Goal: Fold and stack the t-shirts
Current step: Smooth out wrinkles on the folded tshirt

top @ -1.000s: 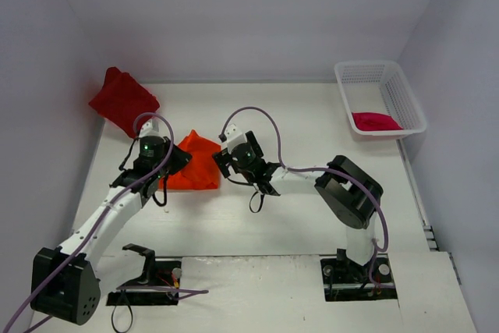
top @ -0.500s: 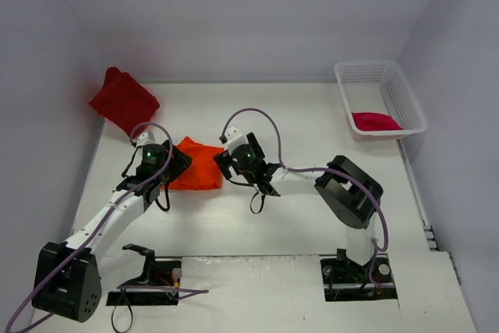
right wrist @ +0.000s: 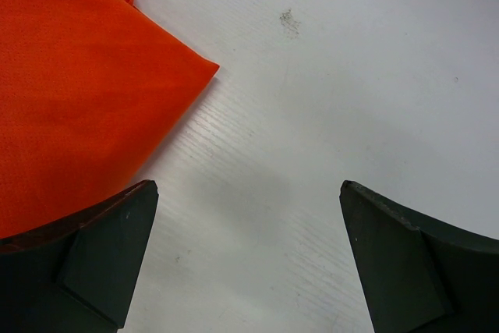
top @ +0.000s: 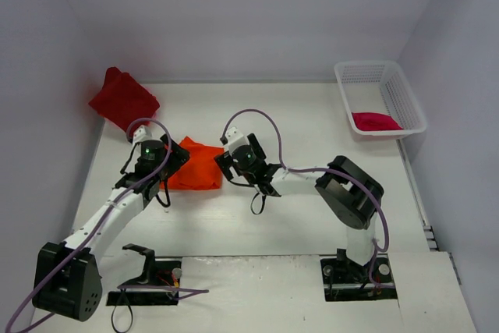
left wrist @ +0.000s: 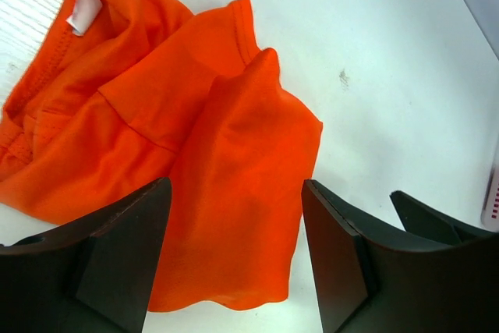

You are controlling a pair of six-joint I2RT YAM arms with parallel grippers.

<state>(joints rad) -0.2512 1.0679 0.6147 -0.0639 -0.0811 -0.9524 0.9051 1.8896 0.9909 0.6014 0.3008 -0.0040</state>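
Observation:
The orange t-shirt [top: 196, 168] lies crumpled in a loose fold on the table between my two grippers. My left gripper [top: 170, 163] hovers over its left edge; in the left wrist view its jaws [left wrist: 236, 224] stand open with orange cloth [left wrist: 195, 130] lying loose below them, not pinched. My right gripper [top: 226, 163] is at the shirt's right edge. It is wide open [right wrist: 249, 216] over bare table, with a corner of the shirt [right wrist: 70, 99] beside its left finger [right wrist: 101, 255]. The dark red t-shirt [top: 121, 99] sits bunched at the back left. The crimson-pink t-shirt [top: 376, 121] lies in the basket.
The white mesh basket [top: 366, 68] stands at the back right corner of the table. White walls close in the back and both sides. The dark red shirt leans against the left wall.
My left gripper has opened and let go of the orange t-shirt, then drawn back a little to the left. The shirt's raised peak has sunk flatter. The right arm has barely moved.

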